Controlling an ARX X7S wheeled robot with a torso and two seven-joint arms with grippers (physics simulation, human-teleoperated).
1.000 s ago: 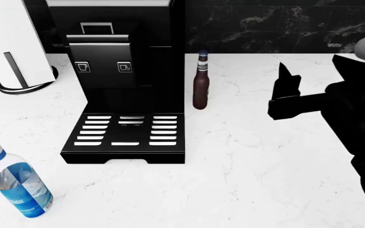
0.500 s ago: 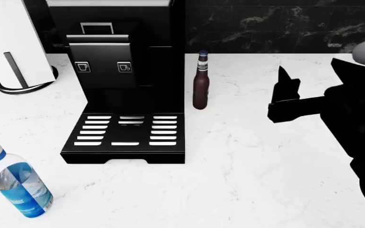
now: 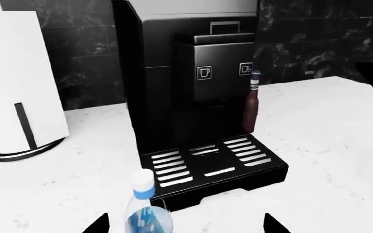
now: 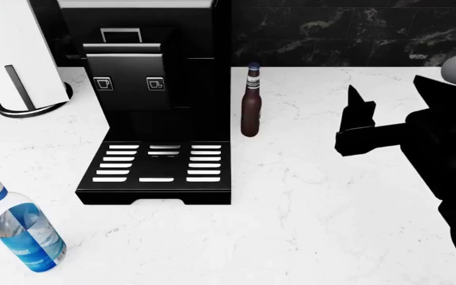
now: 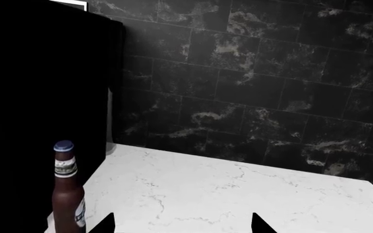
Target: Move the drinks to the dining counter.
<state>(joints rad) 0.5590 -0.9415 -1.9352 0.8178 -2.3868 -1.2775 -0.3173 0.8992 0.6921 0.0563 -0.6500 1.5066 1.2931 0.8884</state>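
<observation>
The brown beer bottle (image 4: 250, 101) stands upright on the white marble counter (image 4: 307, 208), just right of the coffee machine; the wrist views also show this beer bottle (image 3: 252, 104) (image 5: 66, 194). The water bottle (image 4: 24, 231) stands near the counter's front left. My left gripper (image 3: 185, 227) is open, and the water bottle (image 3: 147, 213) stands just ahead of its fingertips, a little left of the middle of the gap. My right gripper (image 4: 353, 122) hovers open to the right of the beer bottle, apart from it; in its own view the right gripper (image 5: 181, 225) holds nothing. The dining counter is out of view.
A black coffee machine (image 4: 152, 89) with a slotted drip tray (image 4: 158, 169) stands between the two bottles. A white paper towel roll (image 4: 14, 53) stands on its holder at the back left. A black tiled wall (image 4: 355, 29) closes off the rear of the counter.
My right gripper has drifted slightly down in the head view. A dark tip of the left gripper now shows at the head view's lower left corner. Both bottles have stayed put.
</observation>
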